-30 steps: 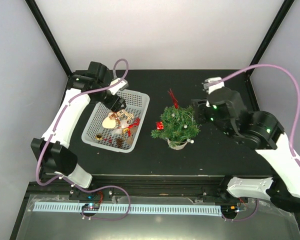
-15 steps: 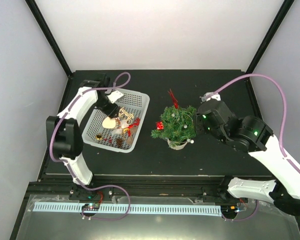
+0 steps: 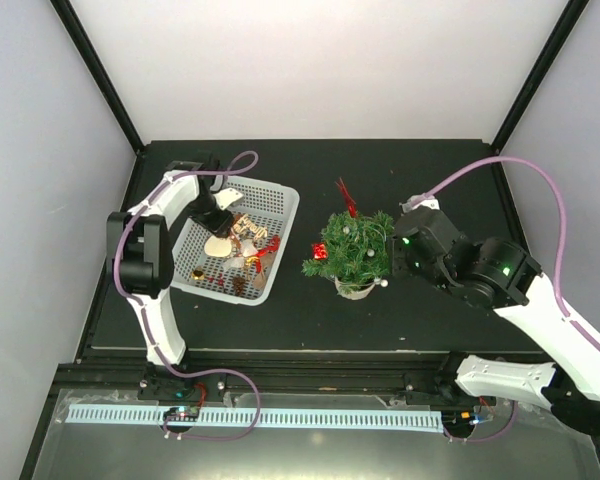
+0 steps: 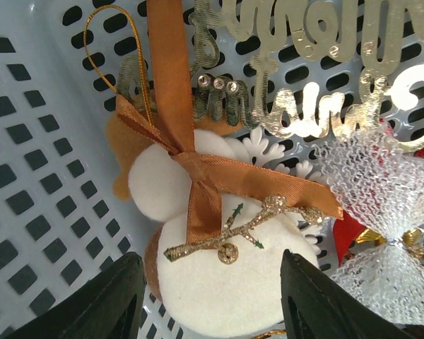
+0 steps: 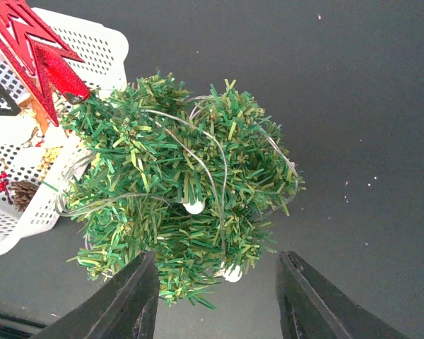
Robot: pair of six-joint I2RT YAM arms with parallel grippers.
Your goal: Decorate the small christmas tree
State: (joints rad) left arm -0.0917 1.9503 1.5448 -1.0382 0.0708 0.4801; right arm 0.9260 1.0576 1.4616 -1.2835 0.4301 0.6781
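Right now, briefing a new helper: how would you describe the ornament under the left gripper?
Find the white mesh basket left of the small christmas tree. Between the fingers of the left gripper lies a white plush ornament. It alone wears a brown satin ribbon with a gold twig.

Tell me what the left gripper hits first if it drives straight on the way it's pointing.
The brown-ribboned white felt ornament: it lies straight ahead, between the spread fingers of the left gripper. The basket floor comes only after it, though depth is hard to judge.
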